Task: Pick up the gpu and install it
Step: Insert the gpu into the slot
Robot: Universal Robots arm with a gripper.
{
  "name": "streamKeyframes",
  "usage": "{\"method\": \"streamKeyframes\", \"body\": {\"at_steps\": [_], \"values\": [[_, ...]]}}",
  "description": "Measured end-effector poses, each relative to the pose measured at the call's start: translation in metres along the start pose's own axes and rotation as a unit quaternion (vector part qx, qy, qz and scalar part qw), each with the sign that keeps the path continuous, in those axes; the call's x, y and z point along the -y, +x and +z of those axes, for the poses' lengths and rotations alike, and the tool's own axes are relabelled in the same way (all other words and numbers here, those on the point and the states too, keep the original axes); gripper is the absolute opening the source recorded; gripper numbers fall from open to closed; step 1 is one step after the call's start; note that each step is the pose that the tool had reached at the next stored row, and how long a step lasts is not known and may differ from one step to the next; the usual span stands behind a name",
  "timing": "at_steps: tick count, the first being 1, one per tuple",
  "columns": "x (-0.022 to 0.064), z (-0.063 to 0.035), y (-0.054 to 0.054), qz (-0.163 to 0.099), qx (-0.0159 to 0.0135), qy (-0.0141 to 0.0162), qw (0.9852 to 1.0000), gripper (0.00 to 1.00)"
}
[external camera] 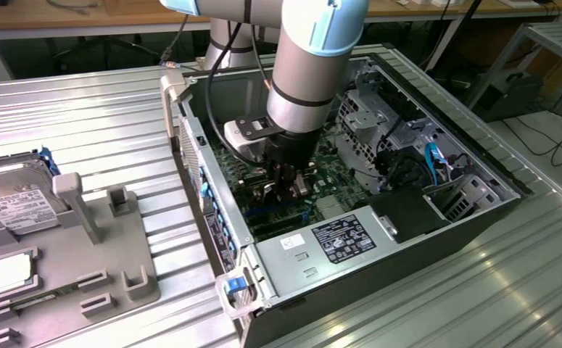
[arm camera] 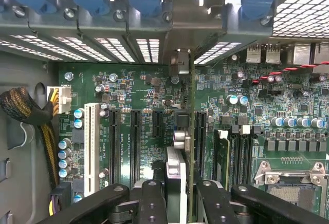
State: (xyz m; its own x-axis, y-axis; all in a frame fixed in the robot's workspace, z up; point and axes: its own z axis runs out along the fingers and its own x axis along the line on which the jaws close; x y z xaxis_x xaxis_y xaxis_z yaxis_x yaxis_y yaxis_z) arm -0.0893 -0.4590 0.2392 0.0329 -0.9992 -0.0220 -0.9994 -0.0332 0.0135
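Labels present, none legible.
- Power supply (external camera: 344, 243) inside the computer case (external camera: 474, 217): black sticker with white print, characters too small to make out.
- Hard drive (external camera: 10, 199) on the grey holder tray (external camera: 116, 283), exterior view's left: white label with dark lines of print, unreadable.
- Motherboard (arm camera: 128, 88), wrist view: white silkscreen lettering beside the expansion slots (arm camera: 125, 144), too fine to read.

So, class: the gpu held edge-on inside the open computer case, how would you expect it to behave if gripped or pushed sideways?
The gpu is a thin board with a metal bracket, so it is probably stiff yet light. Standing on edge above the motherboard slots, it would likely tip if released by the gripper. Its small exposed components suggest it is fragile under sideways force.
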Motion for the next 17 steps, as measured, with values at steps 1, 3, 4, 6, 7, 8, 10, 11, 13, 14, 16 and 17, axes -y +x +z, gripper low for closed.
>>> {"method": "streamKeyframes", "body": {"at_steps": [1, 3, 4, 6, 7, 8, 10, 11, 13, 14, 16, 17], "values": [[0.0000, 0.0000, 0.0000, 0.000, 0.0000, 0.0000, 1.0000, 0.28], [0.0000, -0.0003, -0.0001, 0.000, 0.0000, 0.0000, 1.0000, 0.28], [0.0000, -0.0007, -0.0001, 0.000, -0.0001, -0.0001, 1.0000, 0.28], [0.0000, -0.0010, -0.0001, 0.000, 0.0001, 0.0001, 1.0000, 0.28], [0.0000, -0.0010, -0.0001, 0.000, 0.0001, 0.0001, 1.0000, 0.28], [0.0000, -0.0011, 0.0000, 0.000, 0.0000, 0.0000, 1.0000, 0.28], [0.0000, -0.0011, 0.0000, 0.000, 0.0000, 0.0000, 1.0000, 0.28], [0.0000, -0.0010, 0.0000, 0.000, -0.0001, -0.0001, 1.0000, 0.28], [0.0000, -0.0005, 0.0000, 0.000, -0.0001, -0.0001, 1.0000, 0.28], [0.0000, -0.0002, 0.0000, 0.000, 0.0000, 0.0000, 1.0000, 0.28], [0.0000, 0.0000, 0.0000, 0.000, -0.0001, -0.0001, 1.0000, 0.28], [0.0000, 0.0002, 0.0000, 0.000, -0.0001, -0.0001, 1.0000, 0.28]]}}
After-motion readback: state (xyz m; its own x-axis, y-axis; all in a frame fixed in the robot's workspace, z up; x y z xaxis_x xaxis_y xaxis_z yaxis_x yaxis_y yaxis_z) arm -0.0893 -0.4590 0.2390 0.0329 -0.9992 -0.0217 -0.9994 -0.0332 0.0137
